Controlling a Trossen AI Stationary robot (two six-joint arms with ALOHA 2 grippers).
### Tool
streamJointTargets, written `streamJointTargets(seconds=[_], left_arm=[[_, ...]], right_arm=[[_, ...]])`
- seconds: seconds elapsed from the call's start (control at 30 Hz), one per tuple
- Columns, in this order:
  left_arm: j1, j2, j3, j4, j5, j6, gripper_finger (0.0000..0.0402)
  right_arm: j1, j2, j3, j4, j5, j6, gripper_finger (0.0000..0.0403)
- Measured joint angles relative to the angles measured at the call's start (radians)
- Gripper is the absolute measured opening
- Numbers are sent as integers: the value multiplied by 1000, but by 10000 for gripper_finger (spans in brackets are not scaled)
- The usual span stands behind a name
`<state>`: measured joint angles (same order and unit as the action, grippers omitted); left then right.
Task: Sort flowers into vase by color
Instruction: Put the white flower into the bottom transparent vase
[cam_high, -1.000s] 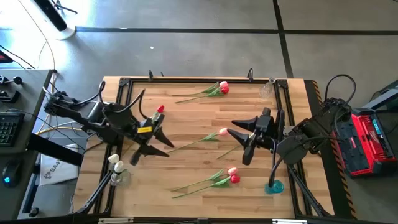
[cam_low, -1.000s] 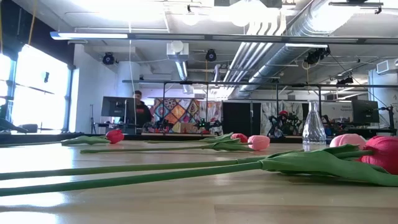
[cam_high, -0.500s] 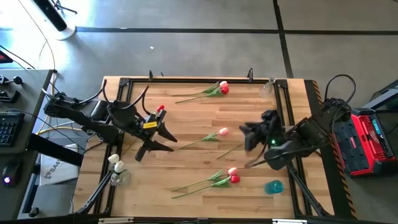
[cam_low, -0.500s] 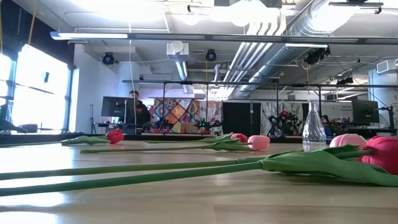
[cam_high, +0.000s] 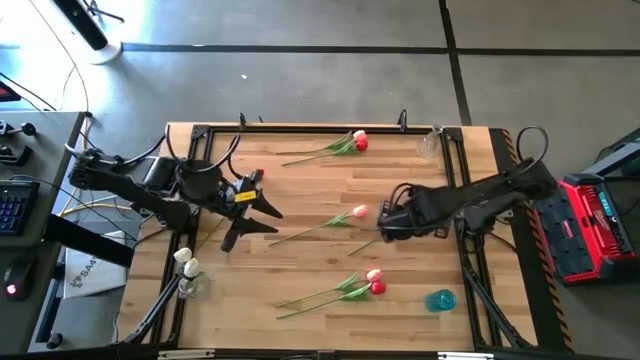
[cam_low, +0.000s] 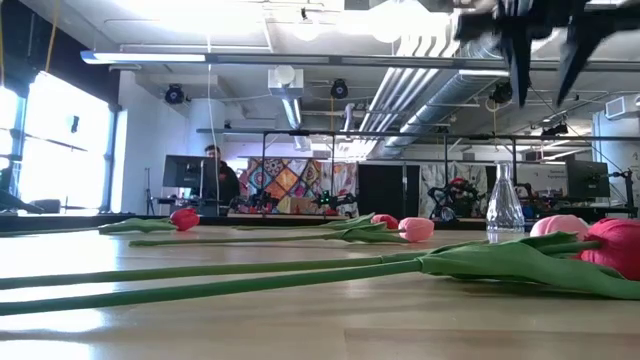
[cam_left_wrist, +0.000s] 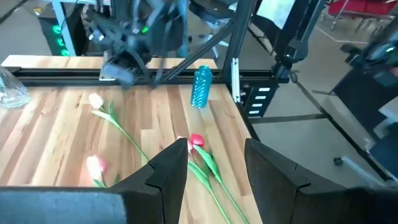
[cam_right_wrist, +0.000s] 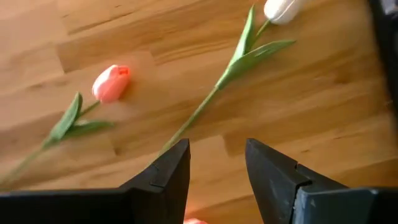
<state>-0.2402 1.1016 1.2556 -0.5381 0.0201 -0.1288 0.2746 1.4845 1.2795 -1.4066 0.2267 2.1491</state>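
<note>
Tulips lie flat on the wooden table: a red and pink pair (cam_high: 352, 142) near the far edge, a pink one (cam_high: 357, 212) in the middle, a white one (cam_right_wrist: 281, 9) beside it, and a pink and red pair (cam_high: 374, 282) near the near edge. My right gripper (cam_high: 385, 224) hovers open over the white tulip's stem (cam_right_wrist: 202, 107), touching nothing. My left gripper (cam_high: 254, 226) hangs open over the table's left part, above bare wood. The right wrist view shows the pink head (cam_right_wrist: 111, 83) and my right gripper's (cam_right_wrist: 217, 158) open gap.
A blue vase (cam_high: 440, 299) stands at the near right, a clear vase (cam_high: 428, 146) at the far right corner, and a vase with white tulips (cam_high: 187, 270) at the near left. A red head (cam_high: 257, 176) shows beside the left arm. A black frame (cam_high: 300, 128) edges the table.
My right arm has come down a good way, turning until its gripper hangs over the white tulip by the middle. My left gripper has edged slightly toward the far edge. The flowers have stayed put.
</note>
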Motion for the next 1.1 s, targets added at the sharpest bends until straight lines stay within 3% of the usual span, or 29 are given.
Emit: streamJointTargets(seconds=[0.23,0.47,1.1], left_arm=[[29,-8,1,-101,8,26,147],[60,-10,1,-161,80,66,147],[124,-10,0,-228,109,89,147]], right_arm=[[-120,1,-178,169,-84,8,144],[-227,0,-311,257,-184,-3,144],[-366,-1,-572,567,-207,-3,144]])
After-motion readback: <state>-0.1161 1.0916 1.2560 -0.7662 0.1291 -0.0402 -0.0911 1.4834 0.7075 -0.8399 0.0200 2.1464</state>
